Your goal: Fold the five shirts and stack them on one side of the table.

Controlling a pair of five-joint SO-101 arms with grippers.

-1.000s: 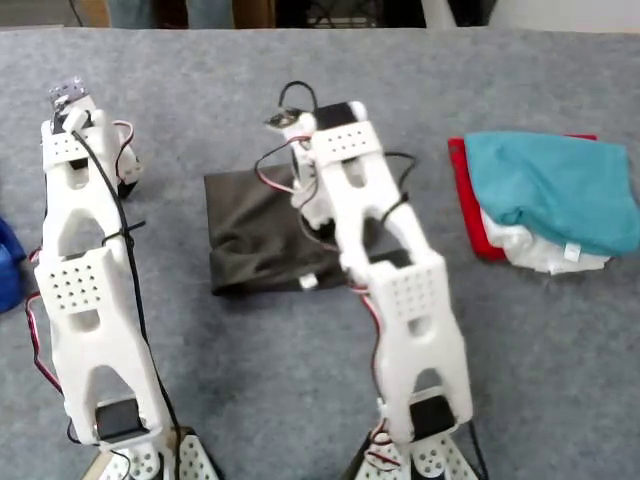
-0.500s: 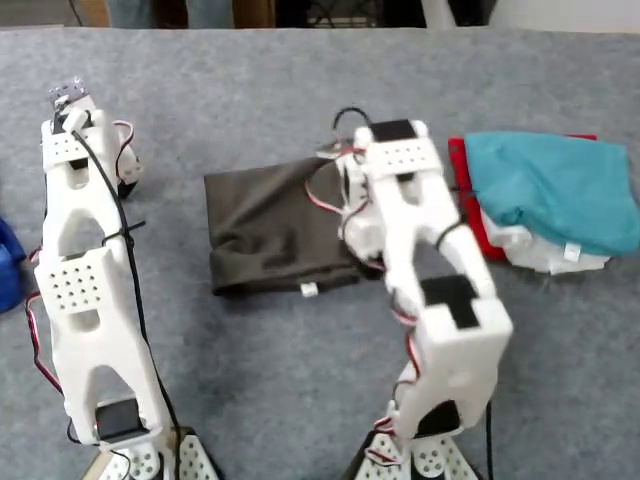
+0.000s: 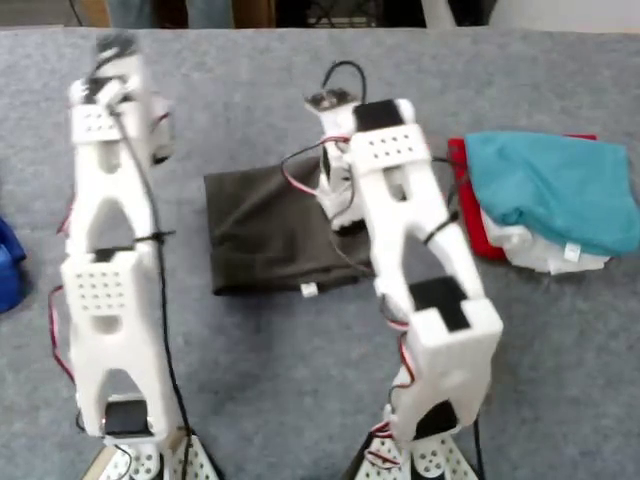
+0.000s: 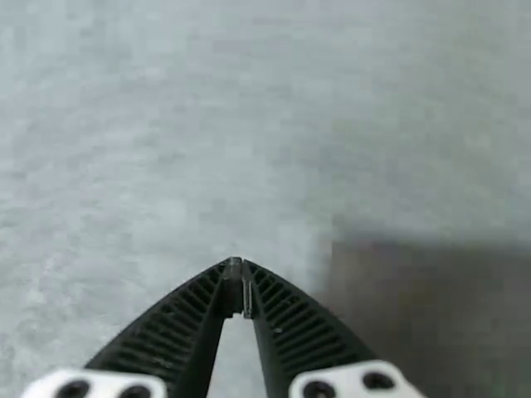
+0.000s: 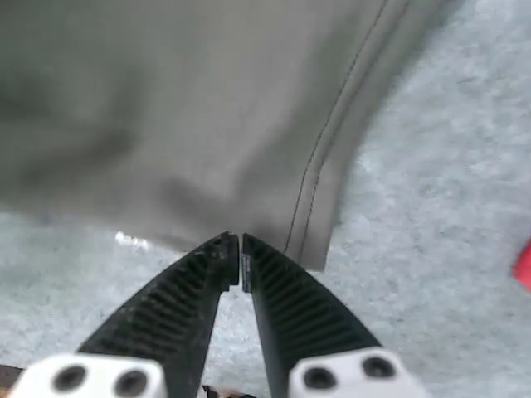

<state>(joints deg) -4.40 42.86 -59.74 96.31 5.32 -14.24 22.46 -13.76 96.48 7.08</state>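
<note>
Grey table point(image 3: 250, 400), 2 arms. 4 shirts are counted for certain. 3 are piled at the table's right side: teal shirt point(image 3: 550, 185) uppermost, white shirt point(image 3: 530, 250) under it, red shirt point(image 3: 463, 200) judged lowest. 1 dark shirt point(image 3: 265, 235) is laid folded at centre, not yet stacked. A blue item point(image 3: 8, 265) at the left edge is judged possibly the 5th. Left gripper point(image 4: 235, 267): closed tip to tip, nothing held, over bare table near the dark shirt. Right gripper point(image 5: 234, 245): closed, no cloth seen pinched, at that shirt's hem.
</note>
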